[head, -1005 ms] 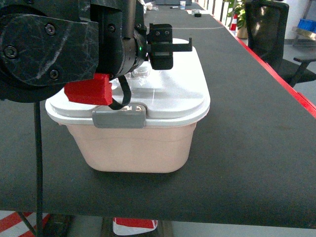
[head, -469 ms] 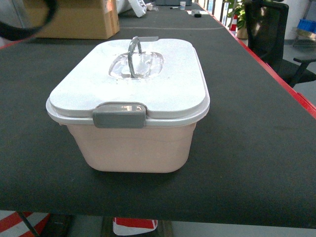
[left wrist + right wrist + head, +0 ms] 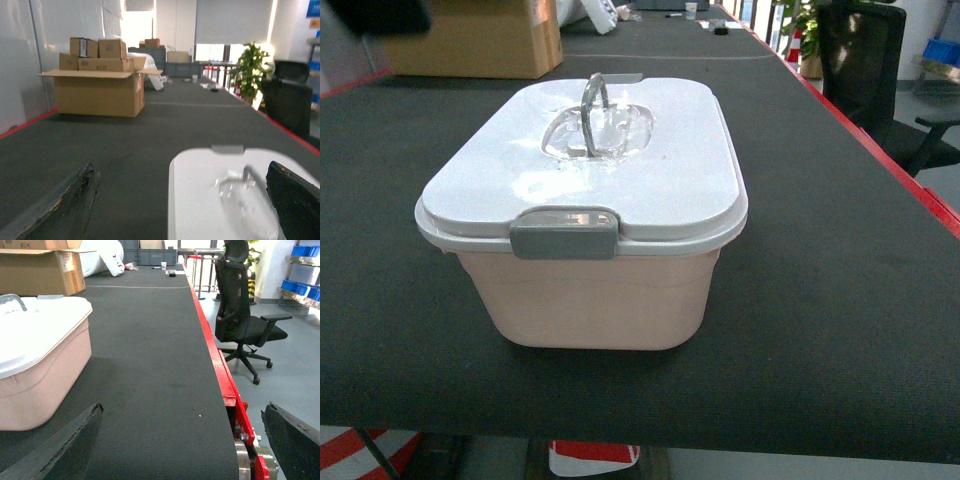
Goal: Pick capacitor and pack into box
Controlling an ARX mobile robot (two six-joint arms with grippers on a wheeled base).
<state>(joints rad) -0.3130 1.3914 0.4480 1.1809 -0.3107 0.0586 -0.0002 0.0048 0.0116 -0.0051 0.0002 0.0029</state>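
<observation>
One pale pink box [image 3: 595, 290] sits on the dark counter [image 3: 840, 300], its white lid [image 3: 660, 170] shut, the grey front latch [image 3: 565, 233] down and the handle [image 3: 592, 100] upright. No capacitor shows in any view. Left end effector [image 3: 182, 200] hangs high in front of the box, to its left, fingers spread wide. Right end effector [image 3: 182, 440] hovers over the counter's red edge [image 3: 220, 365] beside the box, also spread wide and holding nothing. Brown cardboard boxes [image 3: 100, 85] stand far back; an office chair [image 3: 242, 315] stands on the floor.
</observation>
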